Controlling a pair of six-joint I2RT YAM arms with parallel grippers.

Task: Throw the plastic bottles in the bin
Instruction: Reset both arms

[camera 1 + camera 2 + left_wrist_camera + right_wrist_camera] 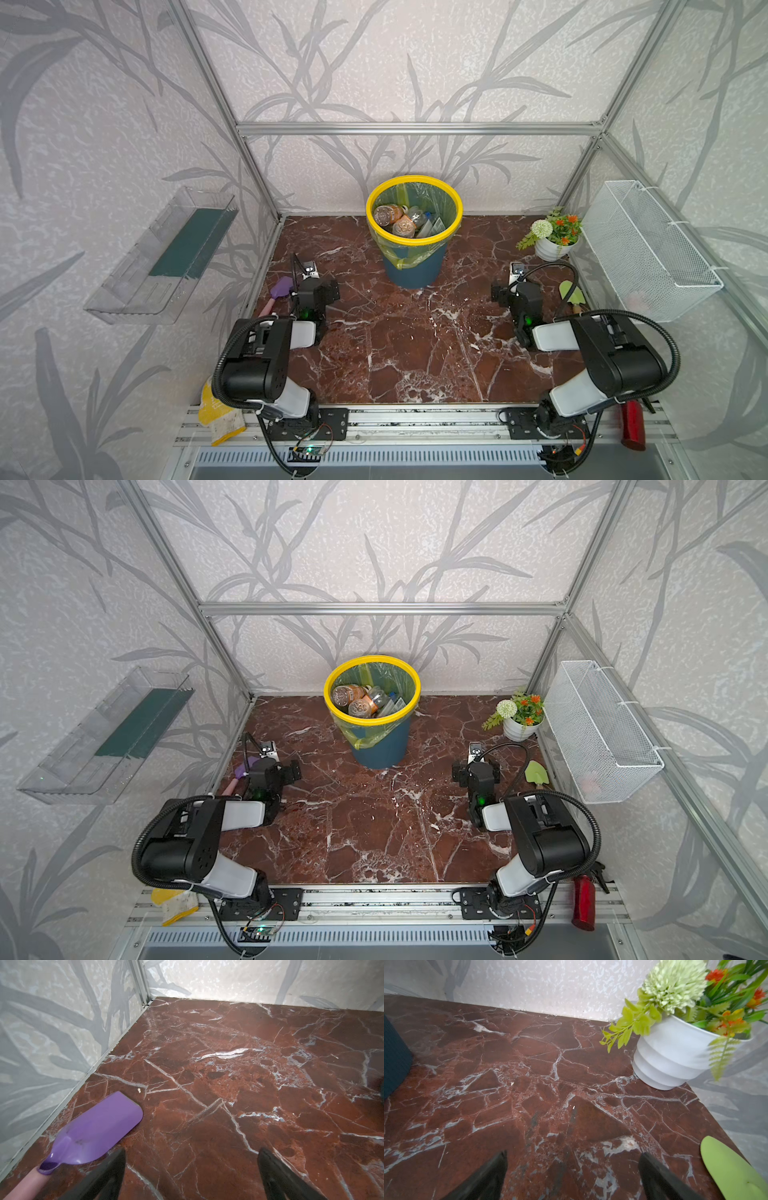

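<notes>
Marble tabletop (415, 353); bottles (395, 220) inside bin (415, 270); left pincer (192, 1150), right pincer (573, 1152) gaping, empty.

Left arm (257, 357): we saw it folded low.
Right arm (611, 353): folded likewise.
Left gripper (192, 1151): jaws stood wide.
Right gripper (573, 1153): same (wide).

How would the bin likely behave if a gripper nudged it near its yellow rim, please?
The bin stands tall on a narrower base, so a high push would probably tip it. Its load looks like empty plastic bottles, so it is likely light. On the glossy marble table, a low push should slide it.
</notes>
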